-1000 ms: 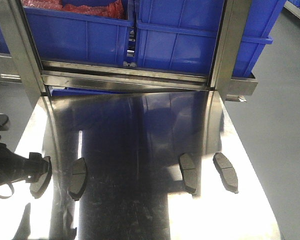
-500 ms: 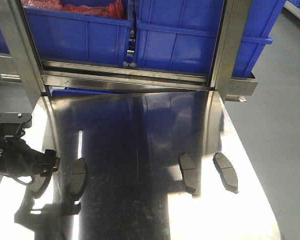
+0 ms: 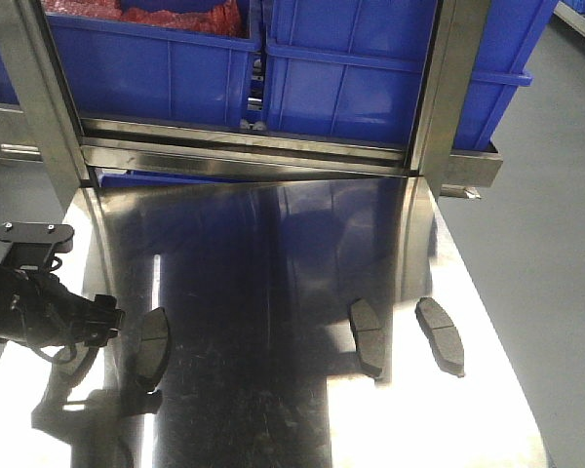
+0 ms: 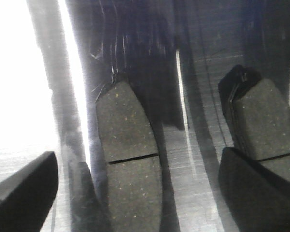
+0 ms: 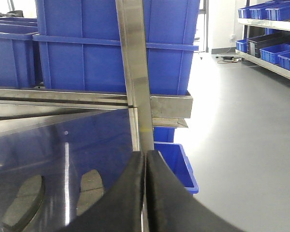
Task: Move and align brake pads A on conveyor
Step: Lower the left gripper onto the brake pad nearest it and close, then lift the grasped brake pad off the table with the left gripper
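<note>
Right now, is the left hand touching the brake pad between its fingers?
Apart. Left wrist view: the left hand is open, and bare table shows between the brake pad and either finger.

Behind the stainless-steel table top (image 3: pixel 273 244) (glare whitens its left side) stand blue plastic bins (image 3: pixel 351 88). The grey floor (image 5: pixel 241 125) runs right toward shelving (image 5: pixel 270 25).

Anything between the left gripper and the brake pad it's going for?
Nothing visible. The left gripper is open over the steel table, and the pad lies in the gap between its fingers. A second pad sits close by, partly hidden behind one finger, so it might get nudged.
</note>
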